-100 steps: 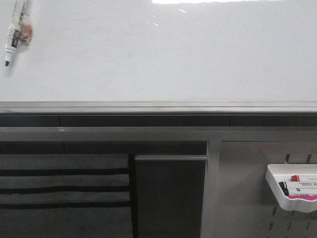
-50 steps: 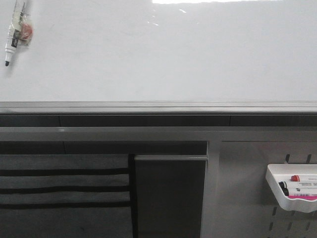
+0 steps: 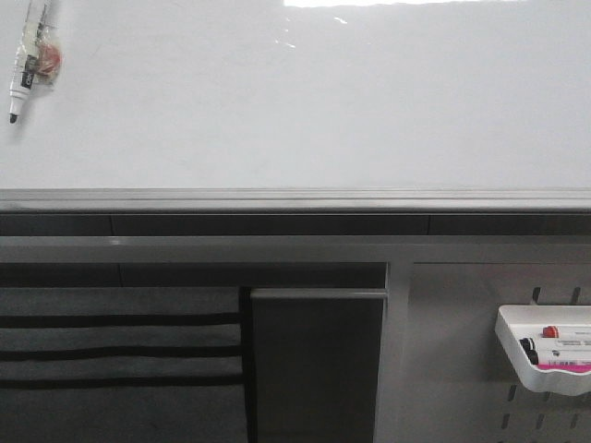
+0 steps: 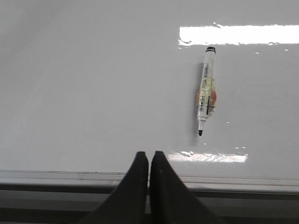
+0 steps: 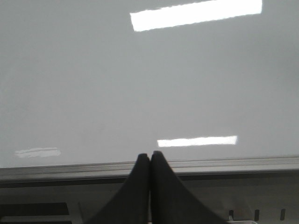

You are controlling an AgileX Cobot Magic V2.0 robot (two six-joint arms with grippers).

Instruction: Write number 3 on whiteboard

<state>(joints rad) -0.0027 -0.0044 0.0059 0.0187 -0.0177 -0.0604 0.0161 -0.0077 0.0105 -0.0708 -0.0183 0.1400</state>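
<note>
The whiteboard (image 3: 305,101) is large, glossy and white, with a grey rail along its lower edge. No number 3 shows on it. A white marker with a black tip (image 3: 28,60) hangs on the board at upper left, tip down; it also shows in the left wrist view (image 4: 206,91). My left gripper (image 4: 149,155) is shut and empty, just before the board's rail (image 4: 233,179), left of and below the marker. My right gripper (image 5: 150,155) is shut and empty before the board (image 5: 140,84) by its rail. Neither gripper shows in the front view.
Below the board, a grey perforated panel (image 3: 462,369) at lower right carries a white tray (image 3: 545,360) holding markers. A dark grey panel (image 3: 319,365) sits at lower centre, with a striped grey area (image 3: 120,351) at lower left.
</note>
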